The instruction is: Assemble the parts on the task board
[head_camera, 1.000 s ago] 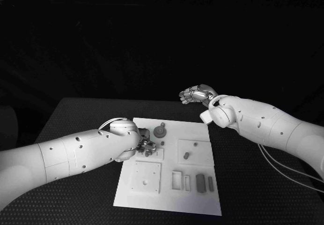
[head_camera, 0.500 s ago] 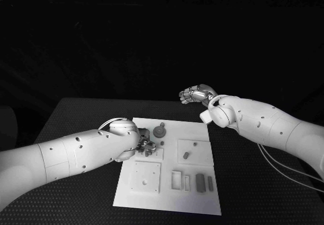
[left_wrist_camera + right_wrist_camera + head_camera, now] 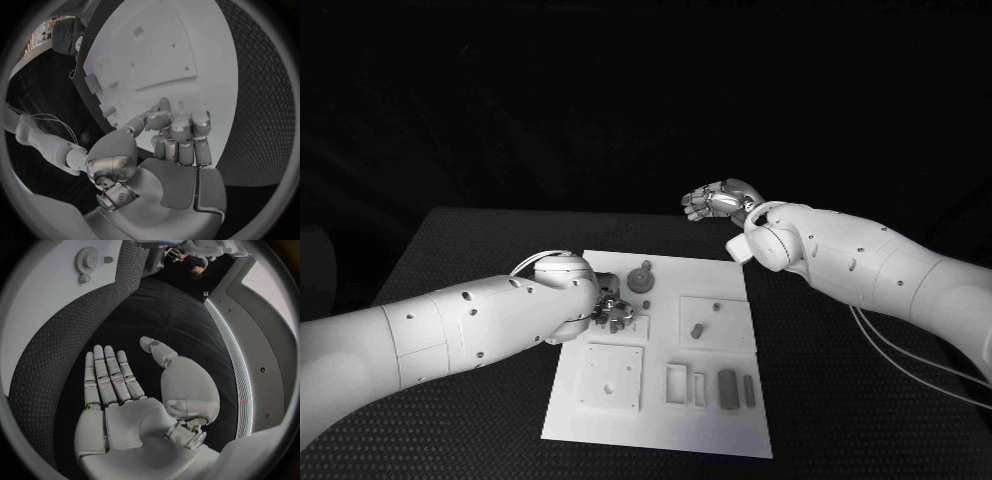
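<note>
1. We see the board point(image 3: 661, 350) lying in the middle of the table point(image 3: 473, 240), its long side running away from us.

2. Our left hand point(image 3: 610, 312) is down on the board's left side, near the far end. From the wrist view its fingers point(image 3: 181, 135) are curled in over the board; we cannot tell whether a part sits inside them, as the fingers hide whatever is there.

3. Our right hand point(image 3: 718, 203) hangs above the table past the board's far right corner, well apart from every part. Its palm is flat and its fingers point(image 3: 109, 372) lie straight and spread, holding nothing.

4. Done, as far as we can judge: a gear point(image 3: 643, 277) stands at the far end of the board, just beyond the left hand, and a small peg point(image 3: 697, 330) sits on the square plate point(image 3: 715, 322) to the right of that hand.

5. Left, as we judge it: two bars point(image 3: 727, 388) lie loose near the board's near right corner, beside an open slot point(image 3: 678, 384). The square plate point(image 3: 613, 378) at the near left shows bare holes.

6. We reckon the task is early to midway, with most seating still ahead.
</note>
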Robot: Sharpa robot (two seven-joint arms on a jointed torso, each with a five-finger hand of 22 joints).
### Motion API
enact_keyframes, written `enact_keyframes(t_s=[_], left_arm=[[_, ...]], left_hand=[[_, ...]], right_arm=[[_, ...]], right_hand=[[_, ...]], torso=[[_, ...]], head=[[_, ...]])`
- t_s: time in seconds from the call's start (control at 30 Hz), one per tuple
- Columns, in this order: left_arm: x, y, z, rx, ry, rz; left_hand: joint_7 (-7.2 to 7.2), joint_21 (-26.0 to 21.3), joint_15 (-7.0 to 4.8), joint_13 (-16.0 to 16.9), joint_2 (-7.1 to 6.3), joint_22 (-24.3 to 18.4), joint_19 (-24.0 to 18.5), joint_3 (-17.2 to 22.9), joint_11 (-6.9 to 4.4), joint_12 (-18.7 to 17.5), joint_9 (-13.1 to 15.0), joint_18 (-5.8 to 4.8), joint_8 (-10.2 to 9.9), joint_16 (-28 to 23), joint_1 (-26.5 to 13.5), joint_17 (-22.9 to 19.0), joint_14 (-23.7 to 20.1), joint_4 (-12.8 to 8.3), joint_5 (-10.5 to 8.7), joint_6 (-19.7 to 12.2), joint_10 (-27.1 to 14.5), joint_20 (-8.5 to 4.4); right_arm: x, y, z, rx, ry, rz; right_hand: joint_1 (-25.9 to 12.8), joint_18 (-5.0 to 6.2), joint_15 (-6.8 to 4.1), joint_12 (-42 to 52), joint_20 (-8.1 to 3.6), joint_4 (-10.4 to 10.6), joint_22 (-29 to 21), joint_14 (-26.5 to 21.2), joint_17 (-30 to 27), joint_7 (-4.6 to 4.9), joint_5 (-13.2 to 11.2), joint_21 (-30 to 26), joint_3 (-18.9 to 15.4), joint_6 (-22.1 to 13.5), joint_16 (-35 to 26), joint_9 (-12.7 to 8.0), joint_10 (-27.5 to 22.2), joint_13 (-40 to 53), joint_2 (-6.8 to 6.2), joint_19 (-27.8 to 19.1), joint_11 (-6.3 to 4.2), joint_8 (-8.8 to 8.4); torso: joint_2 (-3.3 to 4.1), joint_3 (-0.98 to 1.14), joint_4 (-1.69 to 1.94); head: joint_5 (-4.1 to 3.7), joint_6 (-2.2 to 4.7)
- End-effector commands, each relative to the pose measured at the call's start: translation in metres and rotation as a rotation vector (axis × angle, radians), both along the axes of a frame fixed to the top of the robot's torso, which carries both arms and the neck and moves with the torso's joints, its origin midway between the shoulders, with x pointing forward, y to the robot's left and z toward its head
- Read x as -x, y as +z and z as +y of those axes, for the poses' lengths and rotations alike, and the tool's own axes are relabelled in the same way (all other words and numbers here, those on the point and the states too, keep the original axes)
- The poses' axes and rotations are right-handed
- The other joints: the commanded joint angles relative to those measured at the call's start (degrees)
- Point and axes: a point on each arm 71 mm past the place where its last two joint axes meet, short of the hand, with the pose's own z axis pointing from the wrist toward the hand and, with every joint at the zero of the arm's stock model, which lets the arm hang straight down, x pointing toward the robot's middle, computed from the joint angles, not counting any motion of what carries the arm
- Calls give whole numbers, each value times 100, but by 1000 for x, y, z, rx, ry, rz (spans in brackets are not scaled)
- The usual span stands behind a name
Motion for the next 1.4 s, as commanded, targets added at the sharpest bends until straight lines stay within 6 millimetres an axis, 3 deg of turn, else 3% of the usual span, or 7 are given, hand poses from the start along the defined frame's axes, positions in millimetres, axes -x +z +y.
enact_keyframes(t_s=[0.03,0.4,0.67,1.4], left_arm=[[2,-3,-2,-5,-17,11],[2,-3,-2,-12,-20,18],[3,-4,-3,-13,-27,23],[3,-4,-3,-17,-25,24]], left_hand=[[-403,22,-221,-10,153,-7,-47,35,-136,25,-6,93,16,14,93,-8,172,8,-18,702,-191,-584],[-399,20,-222,-23,134,-10,-52,27,-132,24,-7,95,14,10,93,-14,170,7,-73,693,-191,-583],[-390,12,-223,-60,68,-22,-64,4,-123,20,-13,101,8,-5,109,-31,163,-9,-341,673,-195,-584],[-383,6,-221,-80,5,-29,-73,-10,-116,15,-19,102,-1,-14,111,-39,155,-6,-426,659,-200,-582]], right_arm=[[0,0,2,-2,16,-4],[0,0,2,-2,16,-4],[0,0,2,-2,17,-3],[0,0,2,-3,16,-3]], right_hand=[[-70,-109,-1,-32,2,-2,9,-20,-9,166,34,-26,-9,8,-10,-8,37,8,-3,-44,2,38],[-73,-109,-1,-36,2,0,12,-22,-11,167,35,-29,-10,8,-10,-10,40,8,-1,-44,2,39],[-73,-109,-1,-38,2,0,14,-23,-12,167,36,-31,-9,9,-9,-11,43,8,0,-44,1,40],[-75,-109,-1,-45,2,0,20,-25,-16,167,37,-37,-9,9,-8,-14,48,8,0,-44,1,43]], torso=[[1,-2,1],[2,0,0],[2,1,1],[3,-1,1]], head=[[0,1],[-2,-12],[-1,-21],[-10,-37]])
